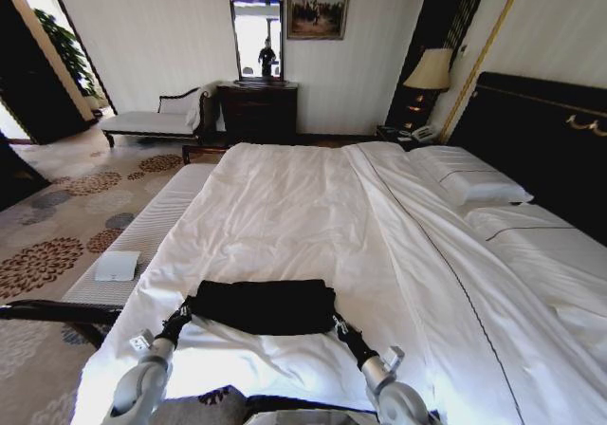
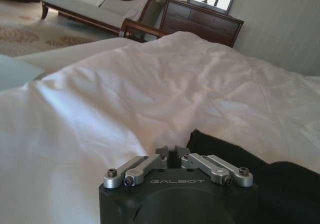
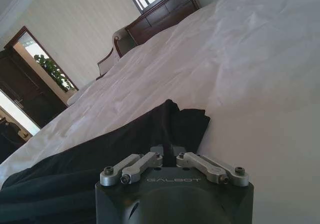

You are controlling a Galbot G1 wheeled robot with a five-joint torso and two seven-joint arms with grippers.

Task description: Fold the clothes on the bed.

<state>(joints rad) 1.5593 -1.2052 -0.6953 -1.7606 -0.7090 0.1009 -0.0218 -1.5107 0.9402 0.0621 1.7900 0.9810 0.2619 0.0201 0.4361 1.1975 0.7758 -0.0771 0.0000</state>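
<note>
So the black T-shirt (image 1: pixel 265 306) is sitting near the foot edge of the bed (image 1: pixel 313 216), right in front of me, already bunched into a wide flat band running side to side on the white duvet. I can't see any of the lettering from here, it's just dark fabric. My left claw (image 1: pixel 180 314) is at the left end of the band and my right claw (image 1: pixel 339 324) is at the right end, both arms reaching up from the bottom of the head view. From my left wrist camera, the left claw (image 2: pixel 170 150) has its fingers pressed together right at the edge of the cloth, which looks like a pinch on the shirt's corner (image 2: pixel 235 164). Same deal on the other side: my right claw (image 3: pixel 169 149) is pulled tight together on a fold of the shirt (image 3: pixel 150 129), with the fabric rising up just past the tips. The rest of the duvet is wrinkled but bare, with pillows (image 1: pixel 469 178) up by the dark headboard (image 1: pixel 541 140) on my right. A long white bench (image 1: pixel 142 235) runs beside the bed on my left.
</note>
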